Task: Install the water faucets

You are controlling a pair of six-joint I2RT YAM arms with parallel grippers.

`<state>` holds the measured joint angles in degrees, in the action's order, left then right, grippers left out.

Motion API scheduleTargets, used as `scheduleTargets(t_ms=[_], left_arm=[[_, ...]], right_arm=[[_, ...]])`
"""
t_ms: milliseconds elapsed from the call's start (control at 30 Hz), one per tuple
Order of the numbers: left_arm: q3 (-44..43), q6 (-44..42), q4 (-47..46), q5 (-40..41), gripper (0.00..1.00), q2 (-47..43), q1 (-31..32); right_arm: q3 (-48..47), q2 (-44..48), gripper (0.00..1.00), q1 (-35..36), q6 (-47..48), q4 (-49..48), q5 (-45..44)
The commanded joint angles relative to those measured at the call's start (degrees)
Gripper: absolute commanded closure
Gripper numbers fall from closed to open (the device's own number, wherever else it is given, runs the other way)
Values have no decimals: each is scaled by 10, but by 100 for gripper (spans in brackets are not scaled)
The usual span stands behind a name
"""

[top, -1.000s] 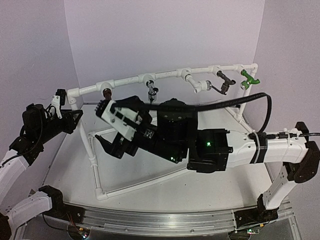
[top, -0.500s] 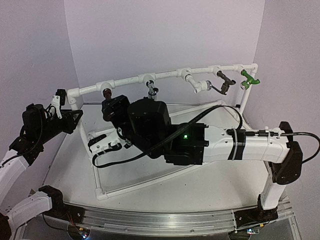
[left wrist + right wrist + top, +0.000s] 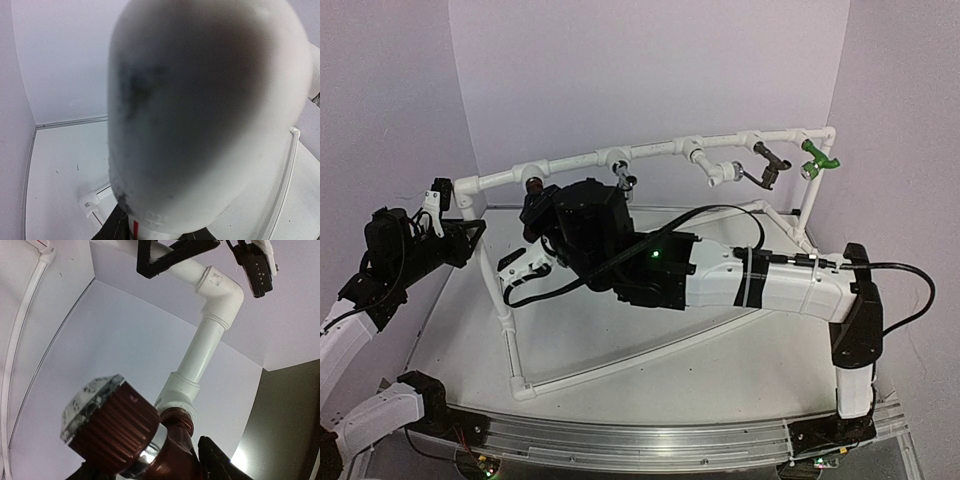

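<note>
Five water faucets hang from the top rail of the white pipe frame [image 3: 580, 160]: dark brown [image 3: 533, 184], chrome [image 3: 623, 180], white [image 3: 720, 172], dark bronze [image 3: 770, 165], green [image 3: 817, 158]. My right gripper [image 3: 534, 202] reaches up under the dark brown one. In the right wrist view that faucet [image 3: 175, 455], with its ribbed knob [image 3: 112, 415], sits screwed into a white fitting [image 3: 182, 390]. Its body lies between my right gripper's [image 3: 160, 462] jaws, and one black finger [image 3: 215, 460] lies against it. My left gripper [image 3: 440, 195] is around the frame's left post, just below the corner elbow [image 3: 200, 110].
The frame's lower pipes [image 3: 510, 320] run across the white table [image 3: 720, 370] beneath my right arm [image 3: 790, 285]. Purple walls [image 3: 650, 70] close in behind and on both sides. A black cable [image 3: 720, 215] loops over the right forearm.
My right arm has stretched back-left and rolled its wrist, bringing its gripper up to the dark brown faucet. Its jaws have narrowed from wide open. The left arm has not moved.
</note>
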<state>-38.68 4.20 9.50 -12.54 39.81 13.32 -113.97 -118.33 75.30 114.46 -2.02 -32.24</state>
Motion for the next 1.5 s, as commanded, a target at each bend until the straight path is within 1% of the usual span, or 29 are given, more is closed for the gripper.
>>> scheduleTargets(t_ms=[0, 67, 100, 133, 167, 233, 300, 333, 400, 500, 567, 667, 833, 867, 933, 967, 1000, 1100, 1200, 1267, 1333, 1367, 1467], left_arm=[[1, 62, 71, -65, 99, 16, 9], [1, 63, 71, -66, 99, 16, 10], [0, 62, 71, -66, 99, 17, 9], [0, 62, 71, -67, 99, 18, 10], [-1, 62, 71, -67, 99, 19, 9], [-1, 62, 71, -68, 99, 21, 10], [-1, 62, 71, -69, 99, 22, 10], [-1, 62, 71, -69, 99, 22, 10], [-1, 62, 71, -69, 99, 22, 9], [-2, 62, 70, -69, 99, 24, 10], [-2, 63, 70, -70, 99, 25, 10], [-1, 63, 70, -69, 99, 26, 10], [-1, 65, 70, -66, 99, 27, 10], [-1, 65, 70, -65, 99, 27, 10], [-1, 66, 70, -63, 99, 27, 10], [-1, 66, 70, -62, 99, 27, 10], [-1, 66, 70, -62, 99, 26, 10], [-1, 66, 70, -61, 99, 26, 10], [0, 65, 70, -62, 99, 26, 10], [0, 64, 70, -62, 99, 26, 9], [0, 64, 70, -64, 99, 26, 9], [-1, 64, 70, -65, 99, 27, 9], [-2, 63, 70, -67, 99, 28, 8]], right_arm=[[-42, -24, 57, -3, -17, -5, -12], [-56, -35, 69, -3, -46, -5, -21], [-65, -41, 78, -3, -72, -5, -24], [-69, -45, 95, -3, -96, -7, -26], [-69, -45, 99, -4, -119, -9, -24], [-66, -44, 100, -4, -183, -16, -18], [-46, -40, 100, -5, -235, -43, -15], [-32, -37, 100, -5, -257, -70, -16], [-12, -37, 100, -5, -327, -154, -19], [9, -40, 100, -4, -476, -258, -26], [16, -45, 100, -4, -622, -317, -50], [-18, -64, 100, -5, -853, -323, -100], [-5, -53, 100, -8, -1188, -331, -98], [3, -48, 100, -10, -1237, -338, -90], [21, -42, 100, -10, -1283, -364, -73], [29, -38, 98, -10, -1298, -371, -65], [37, -35, 94, -10, -1308, -376, -53], [63, -18, 71, -10, -1276, -377, 14], [124, 16, 49, -4, -1226, -370, 69], [164, 46, 33, 5, -1147, -359, 114], [200, 73, 21, 22, -1071, -341, 124], [210, 86, 16, 29, -1032, -327, 118], [207, 109, 10, 40, -975, -250, 99]])
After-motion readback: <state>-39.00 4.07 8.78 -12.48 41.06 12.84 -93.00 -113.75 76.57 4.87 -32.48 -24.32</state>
